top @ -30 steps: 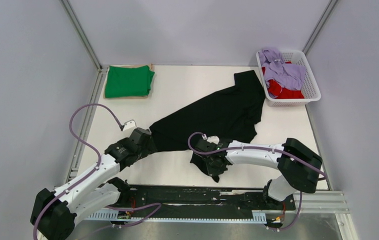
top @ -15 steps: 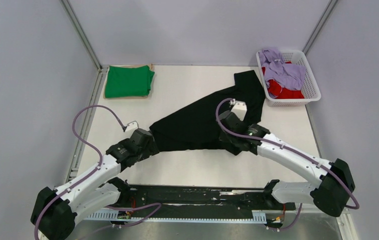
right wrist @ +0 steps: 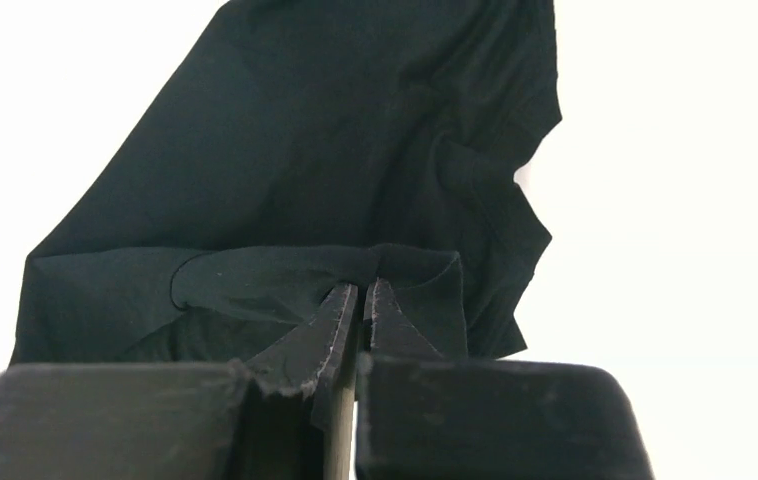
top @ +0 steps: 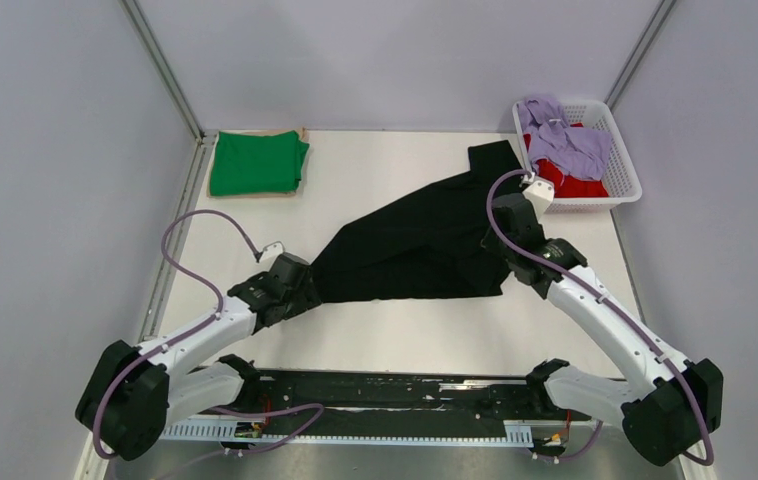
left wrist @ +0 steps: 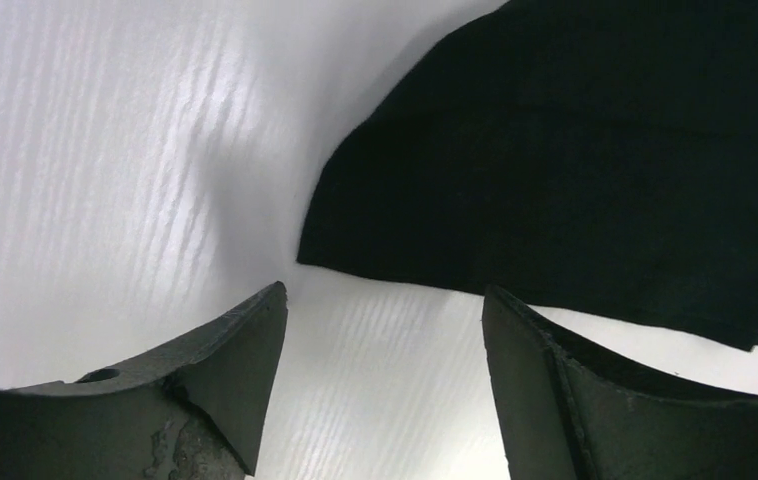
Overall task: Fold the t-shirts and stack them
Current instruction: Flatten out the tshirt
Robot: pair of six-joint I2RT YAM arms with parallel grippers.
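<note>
The black t-shirt [top: 420, 240] lies in a long slant across the middle of the counter [top: 375, 335], its far tip reaching up just beside the white basket [top: 623, 178]. The left arm [top: 200, 338] sits low at the shirt's near-left corner. The wrist view there is plain: the left jaws stand wide apart with nothing between them, and the black corner lies flat on the counter just ahead of the tips. On the other side, the right arm [top: 605, 315] reaches in to the shirt's right edge. The right jaws are pressed nearly together on a fold of black cloth, the hem rolled over right at the tips and the rest of the shirt running away beyond. In the far left corner a bright green t-shirt [top: 257, 163] lies folded in a neat rectangle, well apart from both arms. In the basket, a lavender t-shirt [top: 567, 140] is heaped over a red t-shirt [top: 570, 185], both crumpled.
</note>
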